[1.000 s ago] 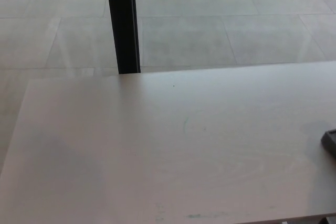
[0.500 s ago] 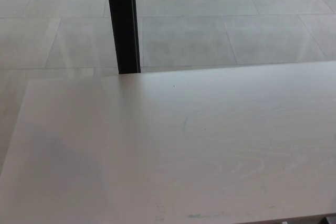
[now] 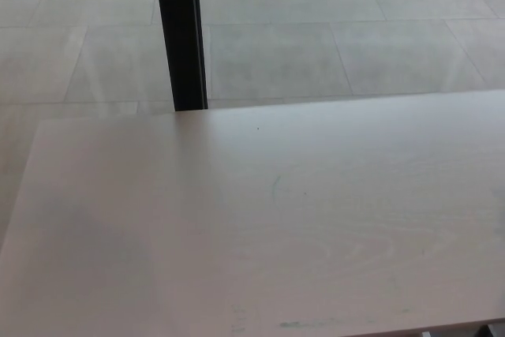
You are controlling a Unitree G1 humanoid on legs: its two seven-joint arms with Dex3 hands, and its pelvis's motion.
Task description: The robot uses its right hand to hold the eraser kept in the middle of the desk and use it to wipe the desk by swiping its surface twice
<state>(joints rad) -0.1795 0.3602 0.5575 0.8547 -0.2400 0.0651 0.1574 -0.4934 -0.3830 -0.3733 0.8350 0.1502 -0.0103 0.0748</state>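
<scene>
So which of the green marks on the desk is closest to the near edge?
The smeared green streak, low along the near edge of the desk. The thin curved green line and the tiny dot beside it sit mid-desk, farther back.

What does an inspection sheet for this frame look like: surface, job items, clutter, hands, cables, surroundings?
Surface: pale wood-grain desk, with a faint greenish curved mark near the middle and greenish smudges by the near edge.
Job's things: eraser not seen.
Clutter: nothing seen beyond a tiny dark speck near the far edge.
Hands: neither hand in view.
Cables: nothing seen.
Surroundings: grey tiled floor beyond the desk; a black vertical post stands behind the far edge.
</scene>
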